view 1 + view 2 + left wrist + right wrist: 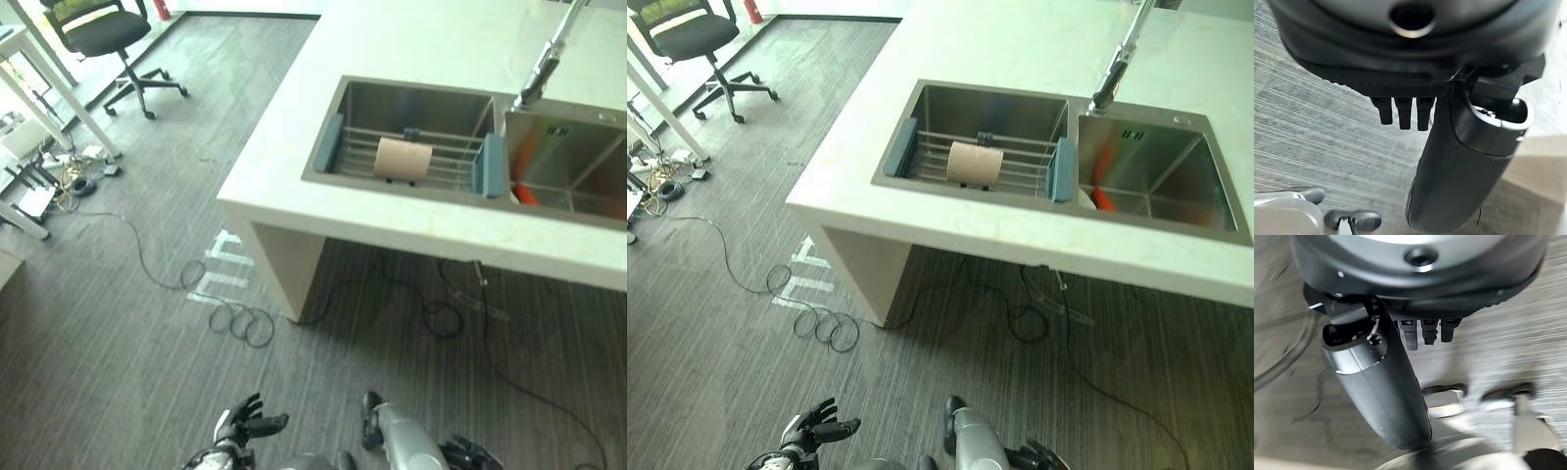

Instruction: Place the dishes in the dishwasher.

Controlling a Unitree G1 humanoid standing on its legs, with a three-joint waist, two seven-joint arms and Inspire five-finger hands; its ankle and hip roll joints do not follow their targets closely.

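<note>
A tan cup (403,158) lies on its side on a wire rack (453,160) with blue-grey ends, set across the left basin of a steel double sink (411,101). An orange item (526,193) sits in the right basin beside something white. Both hands hang low over the floor, far in front of the counter. My left hand (240,428) has its fingers spread and holds nothing; its thumb (1459,166) sticks out straight. My right hand (472,454) is also empty, with straight fingers (1422,330) in its wrist view.
The sink sits in a white counter (411,39) with a faucet (542,69) between the basins. Cables (240,318) loop on the grey floor by the counter's corner, near white tape marks (220,264). A black office chair (108,34) and white table legs (59,88) stand far left.
</note>
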